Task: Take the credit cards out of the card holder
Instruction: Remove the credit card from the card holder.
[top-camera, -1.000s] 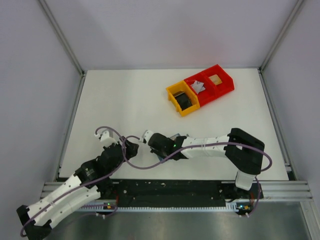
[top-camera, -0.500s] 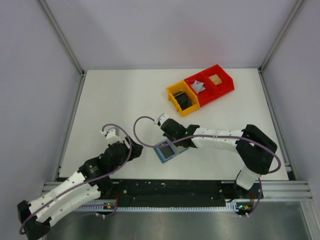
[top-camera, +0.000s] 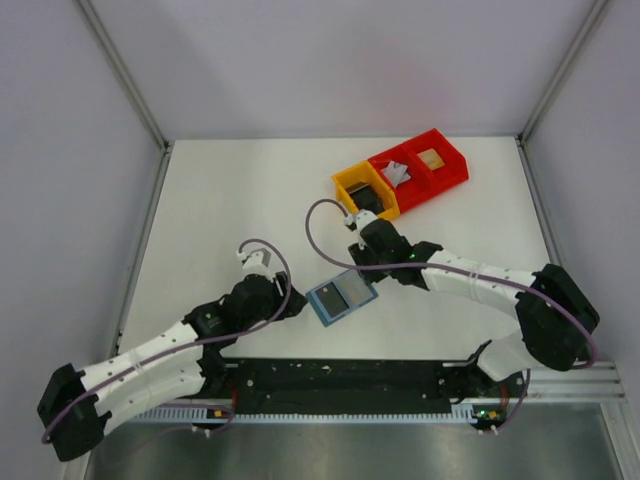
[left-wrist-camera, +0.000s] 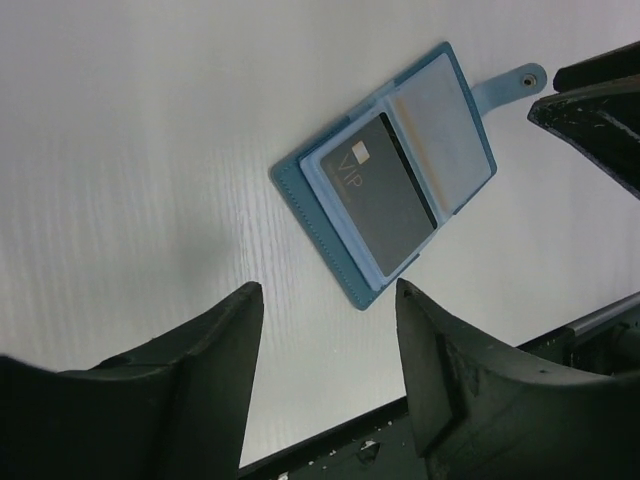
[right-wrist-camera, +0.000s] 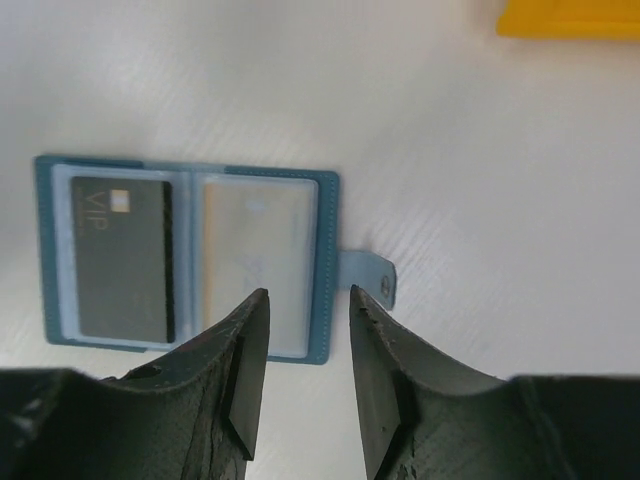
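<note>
The teal-blue card holder (top-camera: 341, 297) lies open and flat on the white table. In the right wrist view a dark credit card (right-wrist-camera: 124, 257) marked VIP fills its left pocket. A pale card (right-wrist-camera: 258, 255) with a tan edge sits in its right pocket, and the tab (right-wrist-camera: 372, 276) sticks out to the right. My right gripper (right-wrist-camera: 308, 295) hovers open over the holder's tab edge with nothing between its fingers. My left gripper (left-wrist-camera: 330, 295) is open and empty, just short of the holder (left-wrist-camera: 385, 215). In the top view it (top-camera: 297, 303) is on the holder's left.
A yellow bin (top-camera: 365, 195) holding a dark card and two joined red bins (top-camera: 420, 165) holding pale and tan cards stand at the back right. The black base rail (top-camera: 340, 375) runs along the near edge. Cables loop above both wrists.
My right gripper has opened and pulled back toward the bins, leaving the holder lying open on the table. The left arm has reached right toward the holder, its jaws a little narrower.
</note>
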